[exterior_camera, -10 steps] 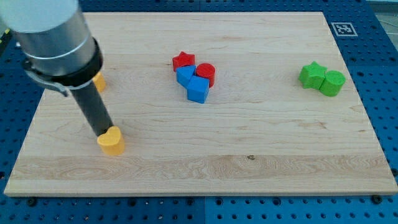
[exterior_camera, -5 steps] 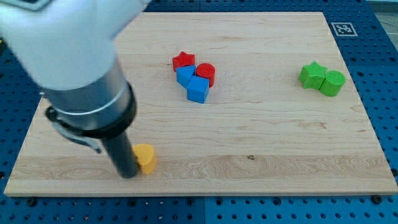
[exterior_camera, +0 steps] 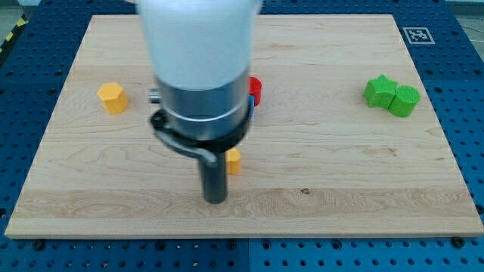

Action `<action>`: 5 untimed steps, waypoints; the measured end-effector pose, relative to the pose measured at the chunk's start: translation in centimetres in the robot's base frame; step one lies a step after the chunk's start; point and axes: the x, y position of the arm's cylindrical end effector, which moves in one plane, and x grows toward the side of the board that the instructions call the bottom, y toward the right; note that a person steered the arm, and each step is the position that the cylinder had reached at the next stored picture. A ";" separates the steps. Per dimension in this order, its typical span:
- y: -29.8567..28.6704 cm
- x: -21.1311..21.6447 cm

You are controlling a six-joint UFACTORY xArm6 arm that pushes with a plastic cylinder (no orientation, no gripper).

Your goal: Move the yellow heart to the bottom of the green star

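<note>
The yellow heart [exterior_camera: 234, 160] lies near the board's middle, mostly hidden behind the rod. My tip [exterior_camera: 215, 199] rests on the board just below and left of it, touching or nearly so. The green star [exterior_camera: 380, 90] sits far to the view's right, against a green cylinder [exterior_camera: 404, 100]. The arm's large body covers the upper centre of the view.
A yellow hexagonal block [exterior_camera: 112, 97] sits at the view's left. A red cylinder [exterior_camera: 255, 89] and a sliver of a blue block [exterior_camera: 251, 99] peek out from behind the arm; the rest of that cluster is hidden. The wooden board [exterior_camera: 355, 189] lies on a blue pegboard.
The rod has swept rightward along the lower part of the board, pushing the yellow heart right and slightly up. The arm now hides the red and blue cluster and uncovers the yellow hexagonal block.
</note>
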 end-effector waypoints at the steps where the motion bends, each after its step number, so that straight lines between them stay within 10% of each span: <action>1: -2.6 -1.8; 5: 8.4 -6.5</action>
